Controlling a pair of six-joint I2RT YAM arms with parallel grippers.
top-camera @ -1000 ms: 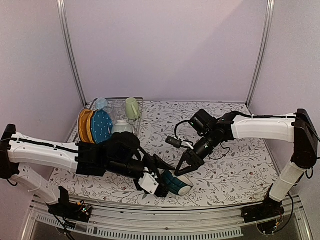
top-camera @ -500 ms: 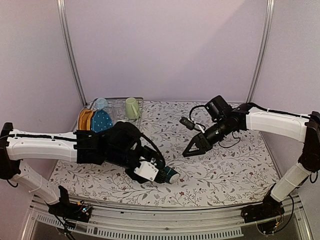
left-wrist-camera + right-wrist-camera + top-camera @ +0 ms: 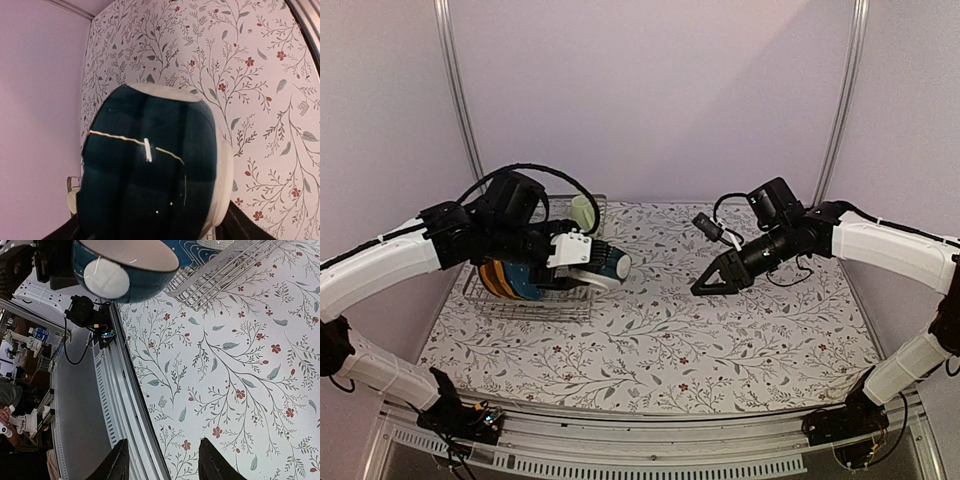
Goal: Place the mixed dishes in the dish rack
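Lilac walls (image 3: 650, 100) close in a table (image 3: 720, 340) covered with a floral print. Above its left part, the bowl (image 3: 610, 266) hangs in the air, tipped on its side at the right edge of the rack (image 3: 520, 305). Its dark teal outside and cream foot face the right arm. The left gripper (image 3: 588, 262) has it pinched. In the left wrist view the bowl's dark underside fills about a third of the frame, with a dark finger (image 3: 240, 225) showing at each lower corner beside it. From the right wrist view the bowl floats clear of the cloth, just beside the rack's wire corner, touching neither.

Inside the rack, a yellow plate (image 3: 492, 280) and a blue plate (image 3: 525, 285) stand on edge side by side, partly hidden behind the left arm. A mug (image 3: 584, 213), pale yellow-green, sits at the rack's far right corner.

Well to the right, the right gripper (image 3: 705, 287) hovers over bare cloth and points toward the bowl. Its fingers are spread apart with nothing between them.
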